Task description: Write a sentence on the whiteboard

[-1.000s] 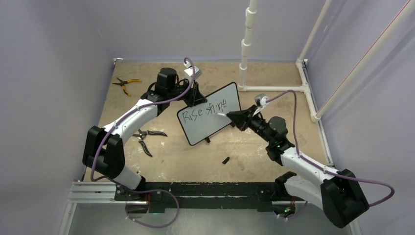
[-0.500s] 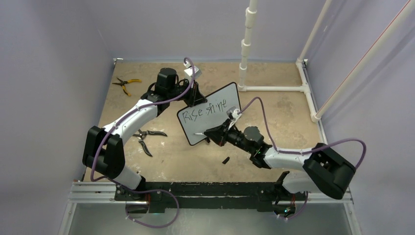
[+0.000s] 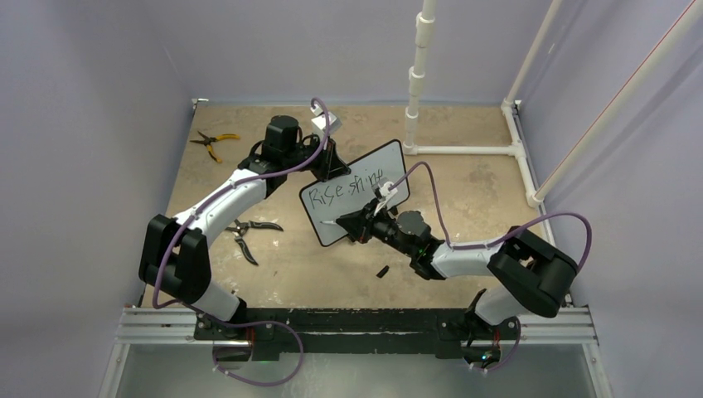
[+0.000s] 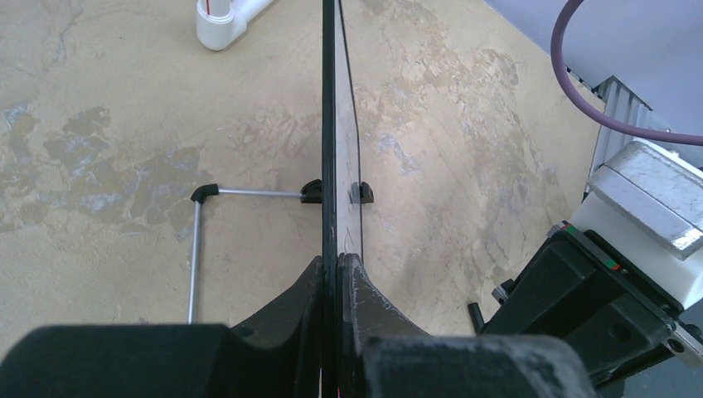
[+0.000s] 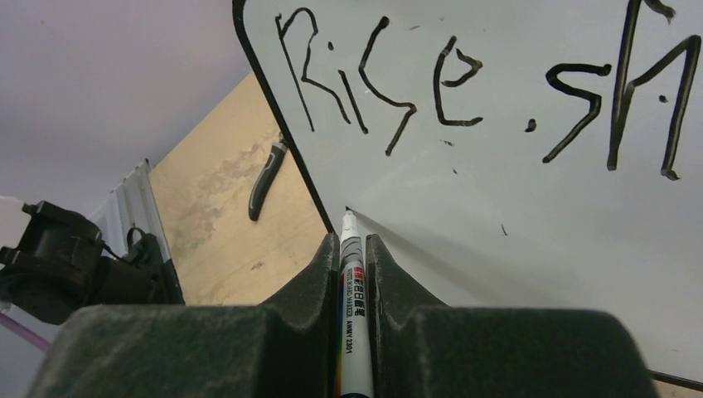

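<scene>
Honestly, with the left gripper (image 4: 338, 264) clamped on the far edge of the whiteboard (image 5: 539, 249) standing in the middle of the table (image 3: 464, 199), and the right gripper (image 5: 354, 245) pinching the marker (image 5: 354, 286) just below the sentence (image 3: 348, 187), I'd press lightly and stroke slowly.

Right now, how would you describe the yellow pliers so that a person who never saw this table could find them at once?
Look at the tan table and go to its far left corner, beyond the left arm. The yellow pliers lie flat there, alone. The other pliers, nearer and beside that arm, have dark handles, so the yellow handles settle it.
</scene>
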